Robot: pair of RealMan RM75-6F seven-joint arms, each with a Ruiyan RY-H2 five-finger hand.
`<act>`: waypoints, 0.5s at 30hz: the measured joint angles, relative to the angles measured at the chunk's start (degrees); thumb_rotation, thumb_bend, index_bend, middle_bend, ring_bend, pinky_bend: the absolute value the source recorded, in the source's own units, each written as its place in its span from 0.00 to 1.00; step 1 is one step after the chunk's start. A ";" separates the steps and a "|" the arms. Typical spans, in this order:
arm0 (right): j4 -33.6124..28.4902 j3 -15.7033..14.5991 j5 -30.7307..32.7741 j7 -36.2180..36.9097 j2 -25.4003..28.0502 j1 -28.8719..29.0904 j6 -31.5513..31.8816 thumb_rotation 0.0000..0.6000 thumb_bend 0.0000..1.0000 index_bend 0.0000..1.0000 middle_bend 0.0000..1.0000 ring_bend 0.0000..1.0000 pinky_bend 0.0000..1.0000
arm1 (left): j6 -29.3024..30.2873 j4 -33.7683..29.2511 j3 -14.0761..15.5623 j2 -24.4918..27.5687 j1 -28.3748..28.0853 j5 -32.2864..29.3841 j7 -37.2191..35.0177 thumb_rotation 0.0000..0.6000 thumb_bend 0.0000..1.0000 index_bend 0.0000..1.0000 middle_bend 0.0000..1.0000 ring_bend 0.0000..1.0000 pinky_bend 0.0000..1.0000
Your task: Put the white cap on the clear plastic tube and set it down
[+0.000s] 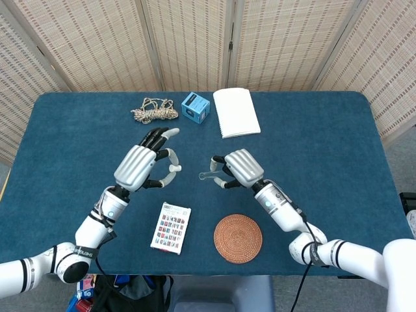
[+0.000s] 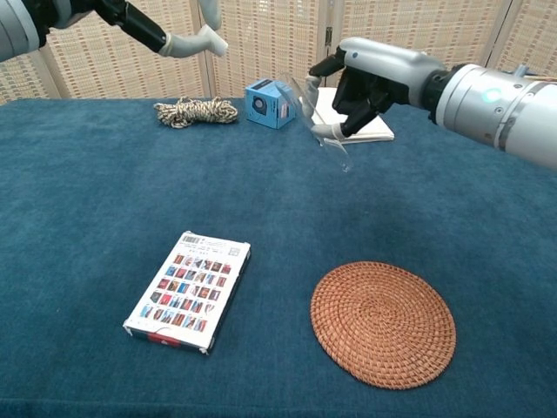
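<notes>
Head view: my right hand (image 1: 239, 168) holds the clear plastic tube (image 1: 207, 175) above the surface (image 1: 325, 130), its open end poking out leftward; most of the tube is hidden under my fingers. My left hand (image 1: 144, 167) hovers opposite, fingers curled; the white cap cannot be made out, so I cannot tell whether it holds anything.

Chest view: my right hand (image 2: 365, 83) grips the tube (image 2: 324, 126), tilted. My left hand (image 2: 165, 30) is cut off at the top edge.
</notes>
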 measured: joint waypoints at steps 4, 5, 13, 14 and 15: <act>1.42 0.29 -0.36 0.98 -1.90 0.72 1.16 1.00 0.77 0.88 1.00 1.00 1.00 | 0.45 -0.08 0.08 -0.39 -0.18 0.00 1.12 1.00 0.38 0.55 0.05 0.00 0.00; 1.77 0.32 -0.42 1.21 -2.36 0.83 1.43 1.00 0.77 0.88 1.00 1.00 1.00 | 0.56 -0.19 0.09 -0.46 -0.20 -0.12 1.55 1.00 0.38 0.55 0.05 0.00 0.00; 5.39 0.34 -0.65 3.45 -5.65 1.65 3.09 1.00 0.77 0.88 1.00 1.00 1.00 | 1.05 -0.78 0.43 -0.60 -0.33 -0.48 3.37 1.00 0.38 0.55 0.05 0.00 0.00; 5.67 0.40 -0.56 3.66 -5.91 1.80 3.14 1.00 0.77 0.88 1.00 1.00 1.00 | 1.05 -0.79 0.51 -0.63 -0.35 -0.40 3.43 1.00 0.38 0.55 0.05 0.00 0.00; 5.98 0.46 -0.46 3.84 -6.17 1.99 3.16 1.00 0.77 0.88 1.00 1.00 1.00 | 1.00 -0.81 0.60 -0.65 -0.39 -0.33 3.45 1.00 0.38 0.55 0.05 0.00 0.00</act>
